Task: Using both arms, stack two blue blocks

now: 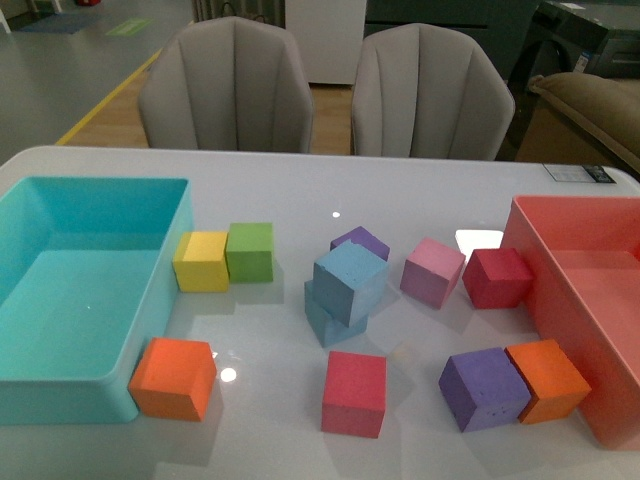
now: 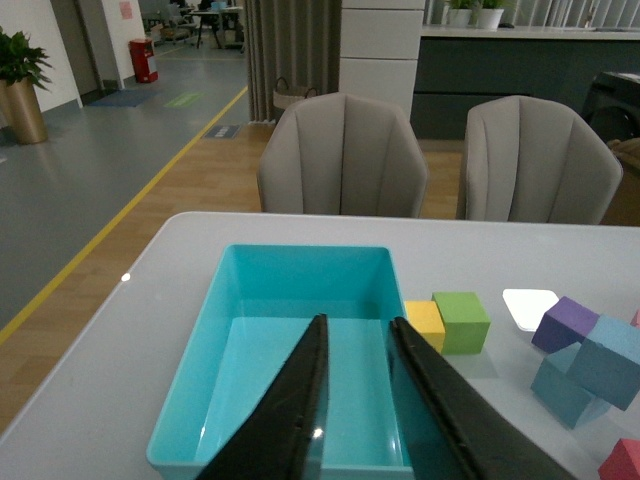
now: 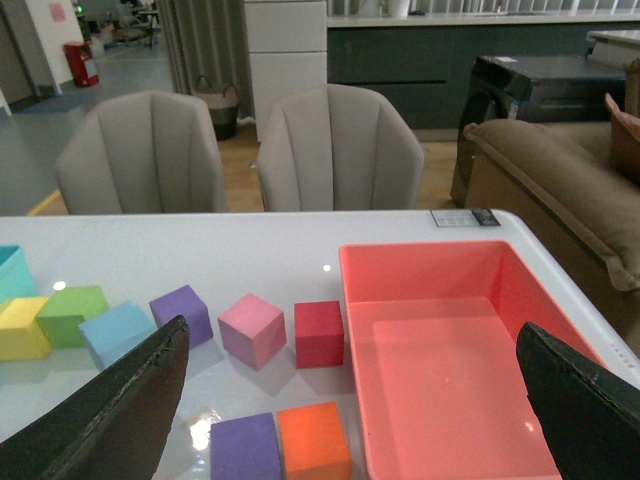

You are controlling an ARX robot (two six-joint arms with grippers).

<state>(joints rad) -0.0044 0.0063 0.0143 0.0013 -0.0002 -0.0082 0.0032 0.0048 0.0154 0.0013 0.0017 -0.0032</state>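
Note:
Two light blue blocks sit near the table's middle. The upper one (image 1: 350, 282) rests tilted and offset on the lower one (image 1: 330, 318). They also show in the left wrist view, the upper block (image 2: 612, 360) on the lower block (image 2: 560, 392). The right wrist view shows one blue block (image 3: 115, 332). Neither arm shows in the front view. My left gripper (image 2: 358, 322) is nearly closed and empty, above the turquoise bin (image 2: 250, 300). My right gripper (image 3: 352, 340) is wide open and empty, above the salmon bin's (image 3: 450, 255) near edge.
The turquoise bin (image 1: 60, 205) stands at the left and the salmon bin (image 1: 600, 215) at the right. Yellow (image 1: 203, 262), green (image 1: 250, 251), orange (image 1: 173, 378), red (image 1: 354, 393), pink (image 1: 432, 272) and purple (image 1: 484, 389) cubes lie around. Two chairs (image 1: 230, 90) stand behind the table.

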